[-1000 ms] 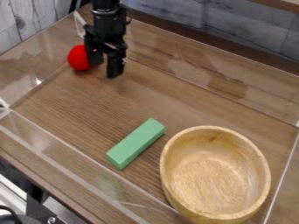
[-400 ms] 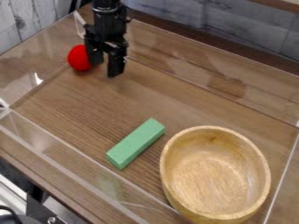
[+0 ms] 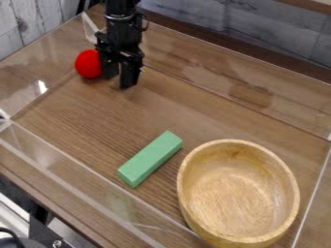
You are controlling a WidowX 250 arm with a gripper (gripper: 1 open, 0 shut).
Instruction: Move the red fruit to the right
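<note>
End effector point(image 3: 108, 70) beside fruit point(image 3: 88, 64), not holding it | probably light, firm, rolling easily | sides wanting a centred hold

The fruit point(image 3: 88, 64) is a bright, saturated red, one plain colour across the part that shows. The end effector point(image 3: 119, 63) is black. The tabletop point(image 3: 155, 114) is warm brown, patterned with darker wood-grain streaks. The block point(image 3: 150, 159) is a solid mid-green, slightly bluish, with no pattern. The bowl point(image 3: 238, 194) is pale yellow-tan, its rim a lighter, creamier shade than parts of the inside. White and grey tones mix beyond the tabletop's left edge, with black at the lower left corner.
</note>
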